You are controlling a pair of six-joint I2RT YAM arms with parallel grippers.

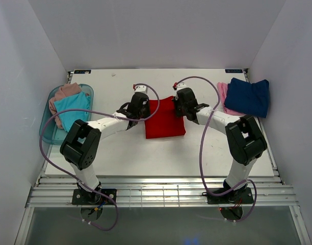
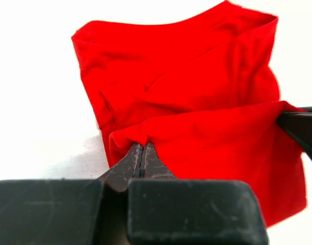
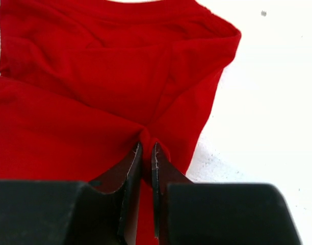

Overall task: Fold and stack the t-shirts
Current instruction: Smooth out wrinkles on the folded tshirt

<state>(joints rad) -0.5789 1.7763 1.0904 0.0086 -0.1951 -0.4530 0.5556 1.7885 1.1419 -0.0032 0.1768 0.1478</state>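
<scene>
The bright red t-shirt point(image 1: 164, 119) lies partly folded in the middle of the table. My left gripper point(image 1: 140, 109) is shut on its left edge; in the left wrist view the gripper point(image 2: 140, 148) pinches a fold of the red cloth point(image 2: 197, 102). My right gripper point(image 1: 180, 106) is shut on its upper right edge; in the right wrist view the gripper point(image 3: 147, 148) pinches a bunched fold of the red shirt point(image 3: 105, 87). The navy blue shirt point(image 1: 248, 97) lies folded at the back right on the light pink shirt point(image 1: 223, 94). The turquoise shirt point(image 1: 72, 109) and dusty pink-beige shirt point(image 1: 64, 94) lie in the tub.
A translucent teal plastic tub point(image 1: 46, 133) stands at the left edge of the table. White walls close in the left, back and right sides. Purple cables point(image 1: 204, 153) loop along both arms. The other gripper's fingertip point(image 2: 301, 127) shows at the right of the left wrist view.
</scene>
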